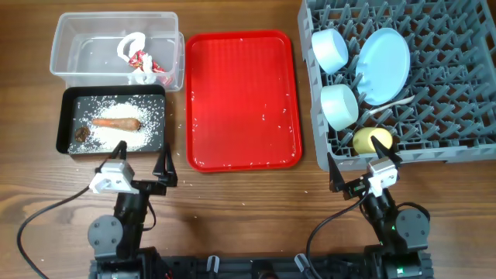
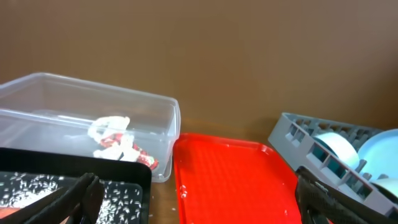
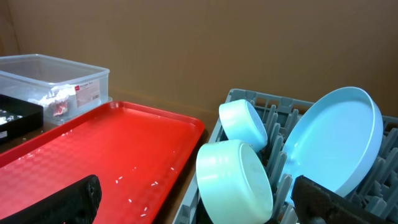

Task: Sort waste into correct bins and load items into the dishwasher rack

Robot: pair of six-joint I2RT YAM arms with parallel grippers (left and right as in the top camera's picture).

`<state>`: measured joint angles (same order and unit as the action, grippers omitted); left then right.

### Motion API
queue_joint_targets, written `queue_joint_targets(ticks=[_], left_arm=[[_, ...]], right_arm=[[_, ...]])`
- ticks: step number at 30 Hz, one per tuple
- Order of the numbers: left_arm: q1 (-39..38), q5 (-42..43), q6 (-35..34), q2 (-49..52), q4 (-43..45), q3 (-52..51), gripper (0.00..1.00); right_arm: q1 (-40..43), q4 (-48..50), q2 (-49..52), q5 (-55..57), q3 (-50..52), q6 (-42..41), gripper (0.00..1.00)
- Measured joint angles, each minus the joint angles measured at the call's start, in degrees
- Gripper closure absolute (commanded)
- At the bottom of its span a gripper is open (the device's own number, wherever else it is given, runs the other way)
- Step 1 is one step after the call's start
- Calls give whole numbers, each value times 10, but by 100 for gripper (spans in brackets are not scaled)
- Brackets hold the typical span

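Our left gripper and right gripper hang spread and empty, so we judge the sorting finished; any next move needs only the stray grains on the red tray. The wrapper lies in the clear tub, carrot stick, lump and rice in the black tub, plate, bowls, cup and spoon in the rack

No legible text, labels or numbers.

Both arms raised above the table.
Left gripper and right gripper: jaws spread wide, nothing between them, pointing forward.
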<state>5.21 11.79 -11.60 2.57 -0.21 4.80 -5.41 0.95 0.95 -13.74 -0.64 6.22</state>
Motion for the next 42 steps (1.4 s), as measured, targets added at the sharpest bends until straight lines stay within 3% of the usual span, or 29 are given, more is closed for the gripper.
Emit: queue_joint_targets(ticks=[10,31,34,39,42], left_arm=[[-16,-4,0,-18,-104,-8,0],[-19,-11,0,-18,-106,-10,0],[-19,-16,0,-18,-94,-11,0],[-19,-39,2,-18,27,-28,0],[-19,-53,3,-19,6,-34,0]], right_arm=[[0,0,0,0,1,0,0],[0,0,0,0,1,0,0],[0,0,0,0,1,0,0],[0,0,0,0,1,0,0],[0,0,0,0,1,0,0]])
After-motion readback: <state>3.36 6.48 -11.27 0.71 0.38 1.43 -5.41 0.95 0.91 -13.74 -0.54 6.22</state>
